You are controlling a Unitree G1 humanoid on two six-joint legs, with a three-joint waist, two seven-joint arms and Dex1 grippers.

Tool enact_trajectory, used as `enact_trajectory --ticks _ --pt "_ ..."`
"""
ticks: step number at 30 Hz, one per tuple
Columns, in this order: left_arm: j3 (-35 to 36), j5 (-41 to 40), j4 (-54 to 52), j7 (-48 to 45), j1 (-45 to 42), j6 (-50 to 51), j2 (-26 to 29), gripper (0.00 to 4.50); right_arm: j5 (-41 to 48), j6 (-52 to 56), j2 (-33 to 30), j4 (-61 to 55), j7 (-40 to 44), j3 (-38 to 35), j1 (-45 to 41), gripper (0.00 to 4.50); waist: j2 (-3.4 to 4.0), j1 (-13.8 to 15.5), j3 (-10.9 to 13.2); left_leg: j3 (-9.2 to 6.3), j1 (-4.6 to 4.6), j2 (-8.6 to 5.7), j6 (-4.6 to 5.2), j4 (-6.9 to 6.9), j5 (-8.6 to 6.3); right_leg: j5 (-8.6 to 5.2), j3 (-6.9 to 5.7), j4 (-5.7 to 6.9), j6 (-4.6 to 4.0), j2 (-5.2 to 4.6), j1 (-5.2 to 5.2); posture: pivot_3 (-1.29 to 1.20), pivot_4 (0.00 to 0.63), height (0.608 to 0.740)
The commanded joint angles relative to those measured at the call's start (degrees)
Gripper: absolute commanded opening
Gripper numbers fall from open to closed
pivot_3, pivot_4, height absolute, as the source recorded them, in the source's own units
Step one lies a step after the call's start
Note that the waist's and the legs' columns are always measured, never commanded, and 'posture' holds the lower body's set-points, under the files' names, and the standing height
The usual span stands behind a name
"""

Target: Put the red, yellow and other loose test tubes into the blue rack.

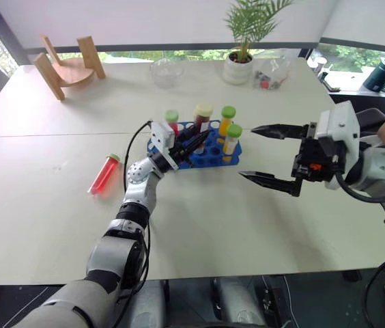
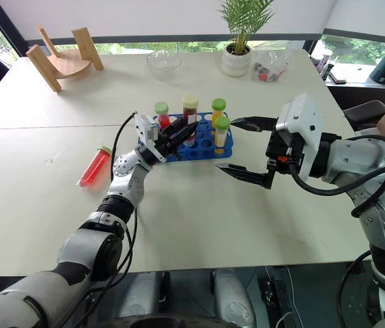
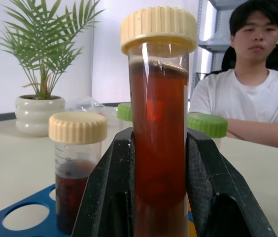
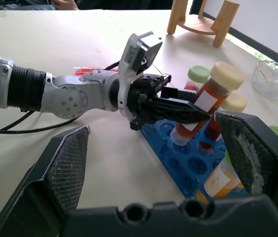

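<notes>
Up at the blue rack [image 1: 209,156], the left tool [image 4: 191,112] was clamped shut on the dark red tube [image 4: 198,108], the one with the cream cap, and held it upright over the rack. From the left wrist view the grip was plain: two black fingers [image 3: 107,192] pressed against the glass on either side, with the cream cap clear above them. That same view showed a second cream-capped tube [image 3: 75,168] standing in the rack behind, and a person in a white shirt [image 3: 257,98] seated across the desk [image 1: 247,225] with arms folded, beside a potted palm [image 3: 43,74].

From the head views, several capped tubes stood upright in the rack, among them green-capped ones with yellow or orange liquid [image 1: 231,142]. Well to the left of the rack, the bright red tube [image 1: 104,174] with its green cap lay flat on the desk, apart from both arms.

Just right of the rack, the right tool [image 1: 269,155] hung above the desk with its fingers spread wide and nothing between them. Its own wrist view looked between those fingers at the left tool and the upright tube.

A wooden stand [image 1: 69,65] and a glass bowl [image 1: 166,72] sat at the far edge.
</notes>
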Motion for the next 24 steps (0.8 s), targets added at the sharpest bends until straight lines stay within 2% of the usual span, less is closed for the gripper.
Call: enact_trajectory --ticks 1,24 --pt "1.20 0.47 0.61 -0.91 -1.38 -2.28 -0.31 0.80 1.03 -0.01 -1.12 -2.29 -0.78 -2.39 0.07 4.50 0.00 -0.01 0.00 0.00 0.00 0.00 0.00 0.00 0.00 0.00 0.00 0.00 0.00 0.00 0.00 0.00 0.150 0.740" --pt "3.81 6.17 13.44 3.78 -5.64 -10.53 -2.88 0.80 5.01 3.31 -3.19 -5.98 -4.65 -5.65 2.47 4.50 -0.01 0.06 -0.01 0.00 0.01 -0.01 0.01 0.00 0.00 0.00 0.00 0.00 0.00 0.00 0.01 0.00 0.150 0.740"
